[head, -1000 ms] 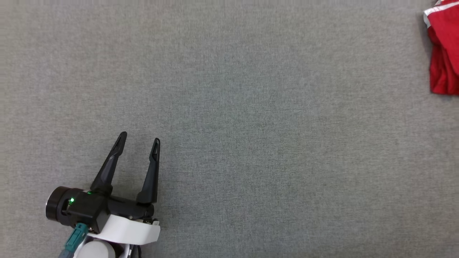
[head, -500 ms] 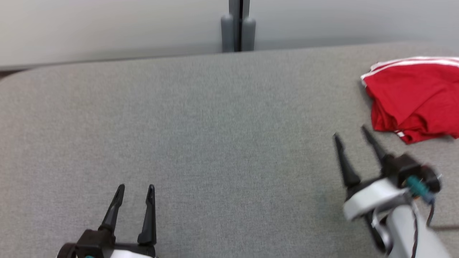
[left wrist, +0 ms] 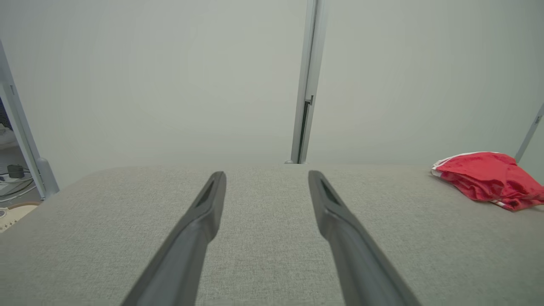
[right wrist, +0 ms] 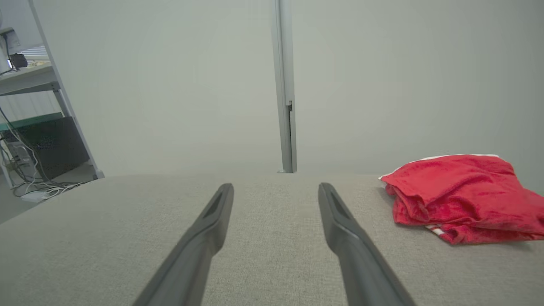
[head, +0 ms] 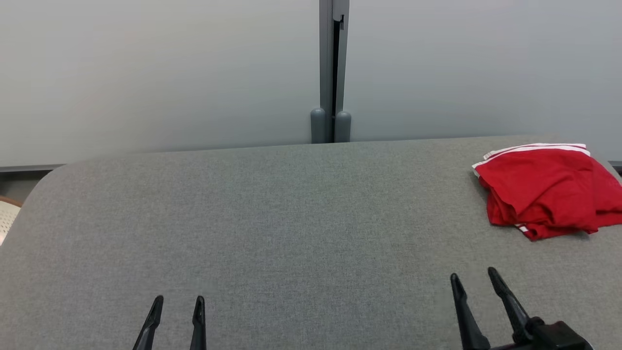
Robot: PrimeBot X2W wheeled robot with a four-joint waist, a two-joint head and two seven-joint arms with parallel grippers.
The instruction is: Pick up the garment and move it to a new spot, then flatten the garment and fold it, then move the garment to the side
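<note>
Both grippers hang empty, fingers spread: my left gripper [head: 178, 299] and my right gripper [head: 473, 273]. I see the red garment [head: 539, 189] bunched on the grey table [head: 291, 218], ahead and right of the right gripper, untouched, well apart from the left.

Red garment [head: 544, 189], white stripes along top edge. Folded into loose, rumpled bundle, layers showing at front. Resting on grey worktop [head: 291, 218], far right side, close to back edge.
</note>
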